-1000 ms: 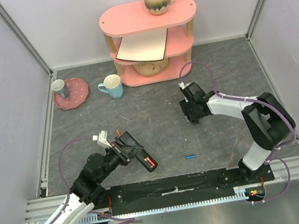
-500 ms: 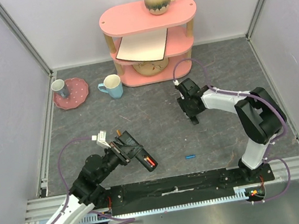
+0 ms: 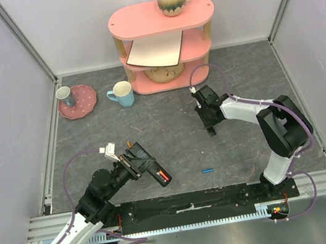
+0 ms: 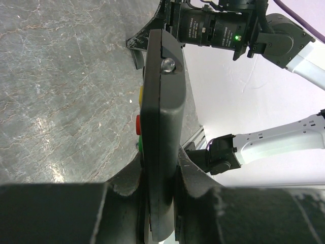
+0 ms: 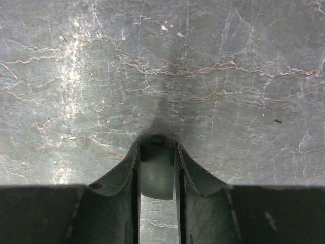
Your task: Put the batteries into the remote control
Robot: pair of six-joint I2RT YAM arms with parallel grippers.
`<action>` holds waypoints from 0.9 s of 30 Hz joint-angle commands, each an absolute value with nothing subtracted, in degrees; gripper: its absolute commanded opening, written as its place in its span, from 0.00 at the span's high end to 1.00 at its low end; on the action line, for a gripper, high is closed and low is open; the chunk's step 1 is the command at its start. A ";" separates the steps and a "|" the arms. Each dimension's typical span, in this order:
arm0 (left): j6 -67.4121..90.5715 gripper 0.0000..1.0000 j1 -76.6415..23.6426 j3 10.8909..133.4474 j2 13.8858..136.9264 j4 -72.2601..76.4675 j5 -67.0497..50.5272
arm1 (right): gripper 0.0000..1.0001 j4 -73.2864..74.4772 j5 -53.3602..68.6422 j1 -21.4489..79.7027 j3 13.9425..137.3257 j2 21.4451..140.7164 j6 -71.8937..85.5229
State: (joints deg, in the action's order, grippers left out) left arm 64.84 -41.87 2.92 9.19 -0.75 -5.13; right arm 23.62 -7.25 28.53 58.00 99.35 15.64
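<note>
Jaws on left clamped on remote control (image 4: 161, 127), jaws on right low over table (image 5: 162, 61), closure unclear

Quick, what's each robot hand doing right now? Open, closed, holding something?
Left hand: closed on the remote control.
Right hand: closed on a small grey piece; what it is cannot be told.

Left arm (image 3: 94, 199) reaches forward, jaws clamped; right arm (image 3: 249, 111) stretches out, jaws drawn together, pointing down.
</note>
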 commanded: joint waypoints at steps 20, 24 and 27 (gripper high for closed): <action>68.73 0.98 -42.01 8.44 34.62 25.81 -4.92 | 1.00 12.23 10.72 40.51 47.73 55.03 27.33; 70.92 0.98 -42.01 8.70 37.88 30.75 -3.52 | 1.00 8.88 5.91 47.01 44.48 50.02 29.79; 71.63 0.98 -42.10 8.70 38.76 33.74 -2.64 | 1.00 8.53 0.38 53.51 44.56 50.10 29.53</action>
